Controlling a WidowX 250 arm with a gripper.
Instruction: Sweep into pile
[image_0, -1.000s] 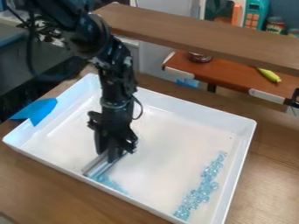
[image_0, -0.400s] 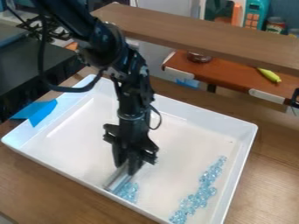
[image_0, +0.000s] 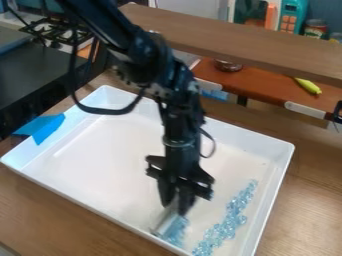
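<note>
My gripper (image_0: 176, 202) hangs low in the front part of the white tray (image_0: 100, 165), shut on a pale, flat sweeping tool (image_0: 163, 223). The tool's lower edge is down at the tray floor, close to the front wall. Right against its right side lies a small cluster of light blue beads (image_0: 176, 231). Farther right, a long band of clear blue beads (image_0: 228, 220) runs slantwise from near the front wall up along the right wall. A narrow strip of tray floor separates cluster and band.
Blue tape (image_0: 44, 128) sticks on the tray's left rim. Behind the tray are a wooden shelf board (image_0: 227, 42) and a lower red-brown surface (image_0: 267, 90) with a yellow-green toy (image_0: 308, 86). A dark stove (image_0: 33, 65) stands at the left.
The gripper and its tool have moved right along the tray's front wall, and the small bead cluster has shifted right with them. The long band looks much the same.
</note>
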